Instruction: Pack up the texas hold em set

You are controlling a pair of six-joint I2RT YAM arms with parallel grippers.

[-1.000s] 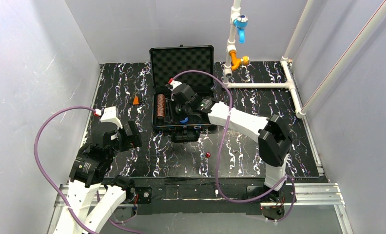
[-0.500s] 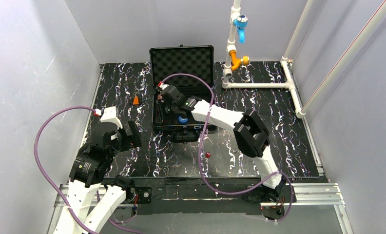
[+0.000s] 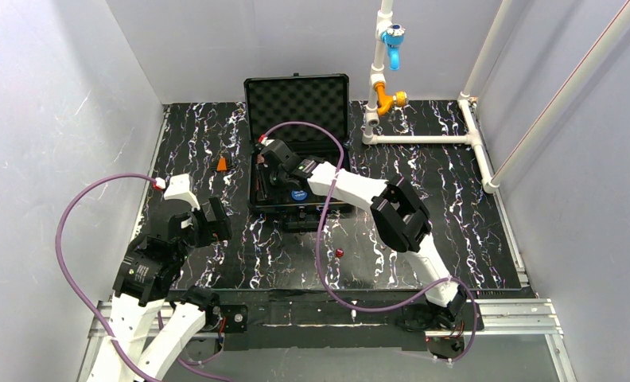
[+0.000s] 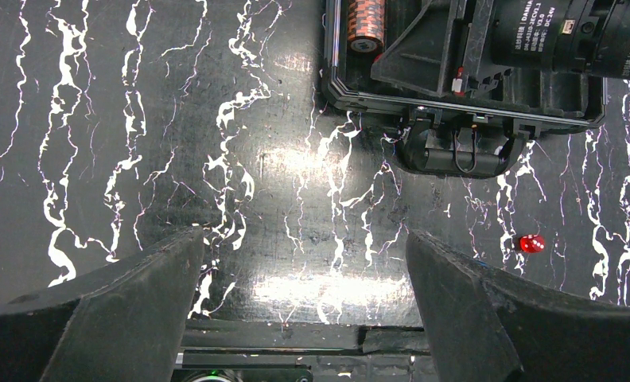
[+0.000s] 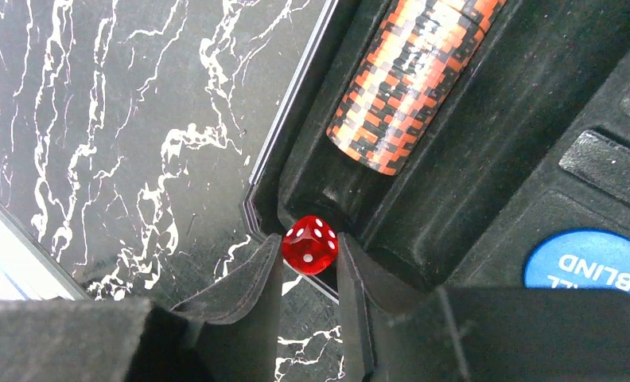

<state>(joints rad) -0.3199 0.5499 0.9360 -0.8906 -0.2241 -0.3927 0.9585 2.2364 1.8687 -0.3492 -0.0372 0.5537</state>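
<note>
black briefcase [image 3: 296,95] sits open at upper centre of the top view, lid upright. an orange-black chip stack [image 5: 411,76] lies in its left slot, with a blue disc [image 5: 590,263] at lower right of the wrist view. a red die [image 5: 310,243] is pinched by the right gripper [image 5: 309,253] over the case's corner. a second red die [image 3: 339,253] lies loose below the case.

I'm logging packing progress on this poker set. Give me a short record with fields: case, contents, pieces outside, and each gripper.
case: black briefcase, open, lid upright
contents seen: chip stack lying in a slot; blue disc marked BLIND
right gripper: shut on a red die, at a case corner by the stack's end
left gripper: open, empty, over the table
outside case: second red die on the table
other: orange cone left of the case
</note>
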